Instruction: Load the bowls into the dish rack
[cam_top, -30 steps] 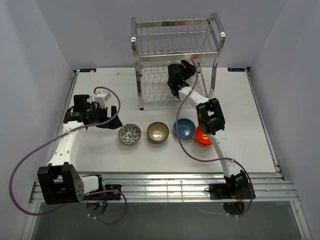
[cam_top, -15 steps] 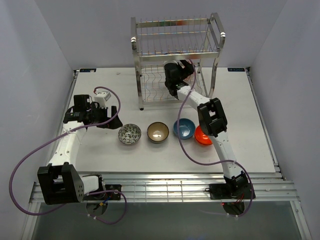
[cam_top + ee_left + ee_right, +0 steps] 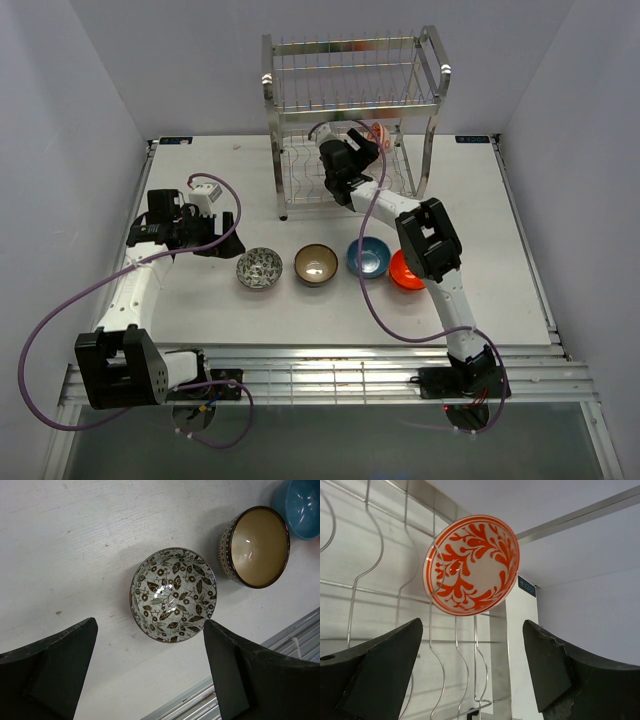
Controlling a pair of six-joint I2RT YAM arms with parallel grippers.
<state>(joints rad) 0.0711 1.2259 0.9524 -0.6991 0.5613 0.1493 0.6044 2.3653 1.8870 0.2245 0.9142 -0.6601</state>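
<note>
my right pincer [image 3: 470, 630] is released, its two fingers spread wide, reaching into the lower tier of the dish rack [image 3: 352, 104] at the far side of the table [image 3: 190, 170]. the red-and-white bowl [image 3: 471, 565] stands on edge among the rack's wires, apart from my fingers. my left pincer [image 3: 150, 630] is released as well, hanging over the leaf-patterned bowl [image 3: 173, 595]. to its right, in a row on the table, sit the brown bowl [image 3: 255, 545], the blue bowl [image 3: 368, 256] and the orange-red bowl [image 3: 407, 272], the last two close together.
</note>
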